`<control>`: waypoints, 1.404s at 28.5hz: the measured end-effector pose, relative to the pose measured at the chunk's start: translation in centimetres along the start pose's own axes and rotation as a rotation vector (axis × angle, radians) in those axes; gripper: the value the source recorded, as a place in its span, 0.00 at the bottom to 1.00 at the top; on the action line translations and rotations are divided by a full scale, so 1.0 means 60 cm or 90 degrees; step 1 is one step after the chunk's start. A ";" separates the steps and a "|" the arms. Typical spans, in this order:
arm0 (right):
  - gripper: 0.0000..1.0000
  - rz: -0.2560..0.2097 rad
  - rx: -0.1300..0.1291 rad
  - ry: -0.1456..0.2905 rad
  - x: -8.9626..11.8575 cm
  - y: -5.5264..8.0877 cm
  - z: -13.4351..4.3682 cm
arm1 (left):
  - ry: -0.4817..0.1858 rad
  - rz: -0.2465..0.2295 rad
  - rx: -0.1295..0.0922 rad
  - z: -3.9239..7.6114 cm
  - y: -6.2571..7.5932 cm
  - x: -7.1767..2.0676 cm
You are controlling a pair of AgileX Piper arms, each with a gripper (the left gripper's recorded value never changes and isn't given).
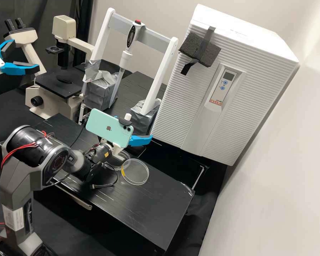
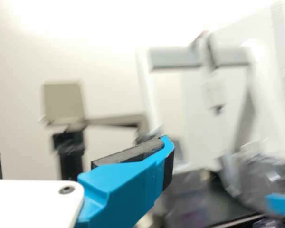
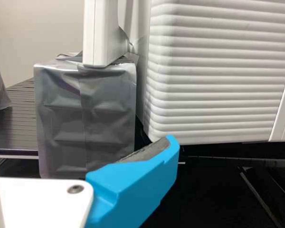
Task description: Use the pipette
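Up at the far side, the pipette (image 1: 131, 35) hangs upright on its white stand (image 1: 101, 39), untouched. Far left, the left gripper (image 1: 24, 55) gapes wide and empty. The right gripper (image 1: 140, 139) sits beside the petri dish (image 1: 135, 171); it is wide open.

Blue fingers (image 2: 133, 185), white ribbed cabinet (image 1: 188, 106), mint phone (image 1: 106, 126)

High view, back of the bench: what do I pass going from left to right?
left hand, open → microscope → pipette hanging on its stand → white ribbed cabinet
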 end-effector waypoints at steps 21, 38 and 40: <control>1.00 0.023 0.023 0.056 -0.030 0.030 -0.037 | -0.058 0.034 -0.007 0.037 0.024 -0.035; 1.00 0.055 0.016 0.174 0.007 0.083 -0.216 | -0.063 0.035 -0.013 0.042 0.023 -0.046; 1.00 0.068 0.018 0.170 0.021 0.096 -0.233 | -0.061 0.038 -0.015 0.042 0.023 -0.046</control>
